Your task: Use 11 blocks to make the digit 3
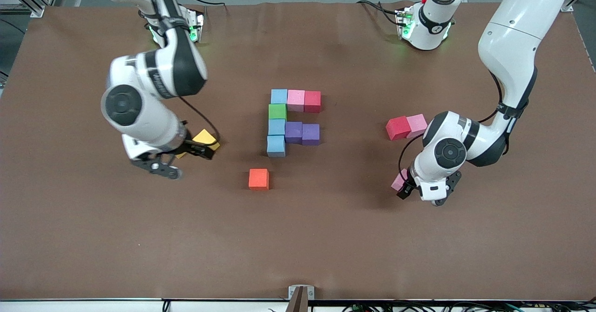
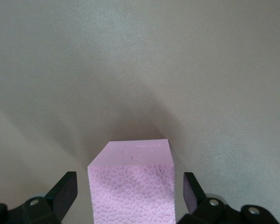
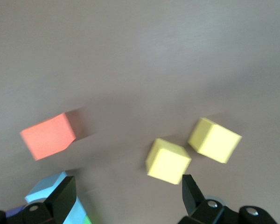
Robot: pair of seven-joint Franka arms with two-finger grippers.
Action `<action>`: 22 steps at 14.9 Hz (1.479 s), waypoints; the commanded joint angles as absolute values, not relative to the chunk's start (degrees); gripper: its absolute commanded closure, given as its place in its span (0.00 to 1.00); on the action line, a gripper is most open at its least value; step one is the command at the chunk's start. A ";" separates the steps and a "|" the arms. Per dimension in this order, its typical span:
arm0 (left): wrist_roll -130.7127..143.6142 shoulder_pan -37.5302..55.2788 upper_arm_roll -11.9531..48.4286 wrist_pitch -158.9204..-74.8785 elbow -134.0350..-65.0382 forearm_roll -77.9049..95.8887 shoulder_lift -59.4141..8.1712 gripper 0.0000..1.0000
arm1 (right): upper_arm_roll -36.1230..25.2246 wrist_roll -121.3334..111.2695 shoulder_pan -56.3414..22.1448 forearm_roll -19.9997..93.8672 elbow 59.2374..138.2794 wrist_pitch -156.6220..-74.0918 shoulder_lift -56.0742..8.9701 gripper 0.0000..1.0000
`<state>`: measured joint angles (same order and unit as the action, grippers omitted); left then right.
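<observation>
From the right arm's end of the table, my right gripper (image 1: pixel 186 159) hangs with its fingers spread and nothing between them, over the two yellow cubes (image 1: pixel 205 139), which sit near each other but apart.

Next I count one orange block (image 1: pixel 258 179) on its own, nearer the front camera than the cluster. The cluster (image 1: pixel 294 122) holds eight touching blocks: a column of light blue, green, light blue, light blue, a pink and a red one running off the top block, and two purple ones (image 1: pixel 302 133) off the third. That makes three light blue, one green, one pink, one red, two purple.

Toward the left arm's end, one red block (image 1: pixel 398 128) and one pink block (image 1: pixel 416 125) touch. My left gripper (image 1: pixel 409 185) straddles another pink block (image 2: pixel 131 184) on the table, fingers wide, gaps on both sides.
</observation>
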<state>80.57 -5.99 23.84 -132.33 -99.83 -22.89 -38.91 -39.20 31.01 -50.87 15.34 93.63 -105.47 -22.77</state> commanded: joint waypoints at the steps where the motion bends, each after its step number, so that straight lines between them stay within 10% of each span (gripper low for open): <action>1: 80.68 -6.59 24.35 -132.54 -100.02 -22.85 -38.58 0.00 | -44.01 31.12 -51.15 12.67 94.22 -104.41 -22.68 0.00; 9: 81.12 -7.21 24.43 -132.54 -99.84 -19.95 -38.50 0.00 | -42.99 53.75 -50.45 15.89 93.08 -109.51 -29.34 0.00; 22: 81.04 -6.86 24.34 -132.54 -99.84 -17.67 -38.67 0.00 | -26.81 100.53 -40.78 23.12 69.45 -113.64 -49.99 0.00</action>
